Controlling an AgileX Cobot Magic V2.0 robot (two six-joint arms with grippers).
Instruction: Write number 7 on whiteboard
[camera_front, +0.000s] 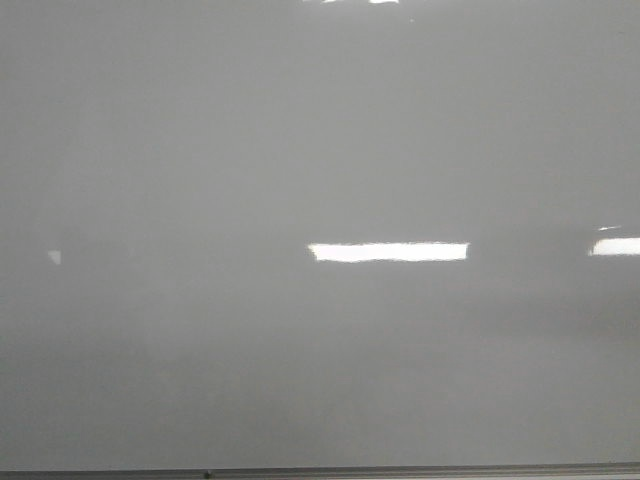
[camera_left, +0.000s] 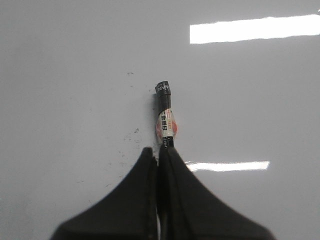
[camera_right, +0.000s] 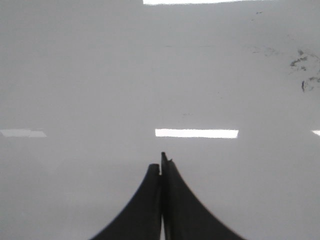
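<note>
Judging from the unmarked whiteboard (camera_front: 200, 150), on which no number 7 is seen, writing is not yet begun: a marker (camera_left: 165, 114) is seen beyond the left pincer (camera_left: 159, 152), both pincers are closed empty, and taking hold of the marker is called for next.

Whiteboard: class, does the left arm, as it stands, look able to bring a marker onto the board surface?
No. The left gripper is shut on nothing, and the marker is ahead of it. Whether the tip touches the whiteboard cannot be told.
</note>
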